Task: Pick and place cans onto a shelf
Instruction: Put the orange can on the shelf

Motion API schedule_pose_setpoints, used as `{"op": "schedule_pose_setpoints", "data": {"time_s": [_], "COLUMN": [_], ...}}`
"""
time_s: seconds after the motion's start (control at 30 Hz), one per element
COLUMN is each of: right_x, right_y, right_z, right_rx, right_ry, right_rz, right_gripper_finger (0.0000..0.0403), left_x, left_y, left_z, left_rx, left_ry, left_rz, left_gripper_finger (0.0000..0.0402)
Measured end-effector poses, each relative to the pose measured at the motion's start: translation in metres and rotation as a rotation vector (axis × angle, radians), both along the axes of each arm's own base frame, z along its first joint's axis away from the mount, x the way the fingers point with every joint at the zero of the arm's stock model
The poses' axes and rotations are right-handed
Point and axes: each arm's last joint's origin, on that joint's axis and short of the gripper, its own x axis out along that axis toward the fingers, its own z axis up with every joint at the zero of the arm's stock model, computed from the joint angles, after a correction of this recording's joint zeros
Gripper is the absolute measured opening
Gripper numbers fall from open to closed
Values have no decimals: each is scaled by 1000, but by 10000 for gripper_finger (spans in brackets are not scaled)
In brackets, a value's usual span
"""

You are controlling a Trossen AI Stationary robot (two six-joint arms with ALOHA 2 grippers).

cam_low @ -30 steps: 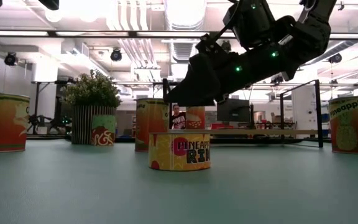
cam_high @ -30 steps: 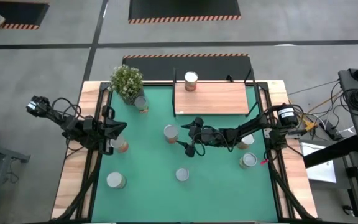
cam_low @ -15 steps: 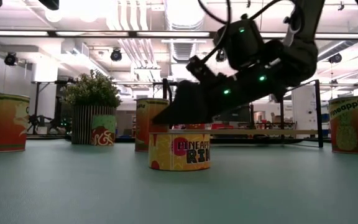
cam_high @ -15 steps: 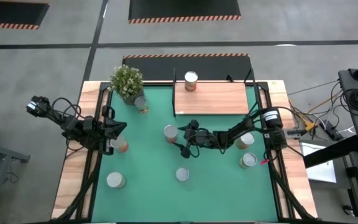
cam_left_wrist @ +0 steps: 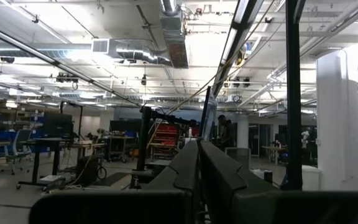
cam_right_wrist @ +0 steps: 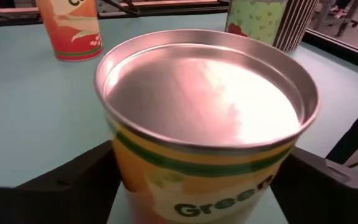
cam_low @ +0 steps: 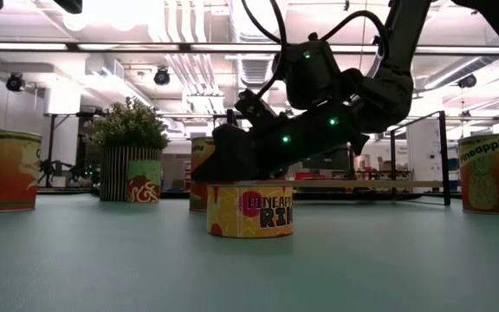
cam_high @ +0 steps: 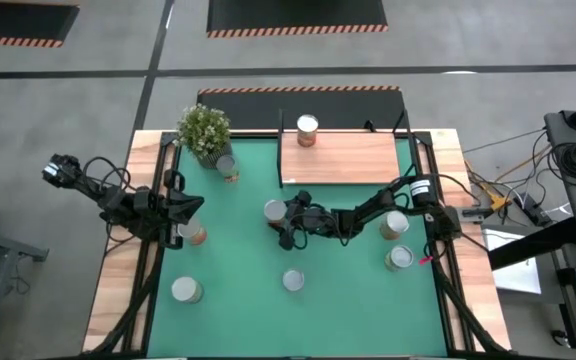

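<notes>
Right gripper (cam_high: 284, 217) sits at the can (cam_high: 274, 211) on the green mat (cam_high: 348, 290), in front of the shelf (cam_high: 340, 158) and off its left corner. Fingers are spread wide, one on each side of the tin (wrist view shows the can's silver lid (cam_right_wrist: 207, 93) filling the gap between the dark fingers (cam_right_wrist: 61, 186)). I can't see contact on either side, so I read this as a pre-grasp straddle, not a clamp yet. The arm comes in low and nearly level, which makes sense: a side grip on the can wall keeps the tin upright for the lift.

Left gripper (cam_high: 190, 208) is parked well to the shelf's left, at the mat's edge, pinched together with nothing in it. A can (cam_high: 196, 234) stands just beside it, untouched.

Shelf state: one can (cam_high: 307, 129) stands at its back edge, left of centre. The rest of the board is bare wood, so there's room.

Other cans are scattered on the mat in front of the shelf: two (cam_high: 396, 225) near its right end under the right arm, two (cam_high: 293, 280) farther forward, one (cam_high: 227, 167) by the plant (cam_high: 204, 130) off the shelf's left end.

Next step, as I judge it: squeeze, lift straight, carry back to the shelf.
</notes>
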Motion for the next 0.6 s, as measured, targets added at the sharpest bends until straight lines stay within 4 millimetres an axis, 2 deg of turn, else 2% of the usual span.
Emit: {"op": "schedule_pose_setpoints", "data": {"time_s": [0.2, 0.37, 0.5, 0.6], "right_x": [-1, -1, -7, -21], "right_y": [0, 2, 5, 5], "right_z": [2, 7, 29, 52], "right_rx": [7, 22, 73, 72], "right_ry": [-5, -11, -10, -14], "right_rz": [2, 28, 115, 155], "right_gripper_finger": [286, 294, 301, 298], "left_x": [0, 0, 0, 0], "left_y": [0, 0, 0, 0], "left_z": [0, 0, 0, 0], "left_rx": [0, 0, 0, 2], "left_ry": [0, 0, 0, 4], "left_rz": [0, 0, 0, 0], "left_gripper_finger": [0, 0, 0, 0]}}
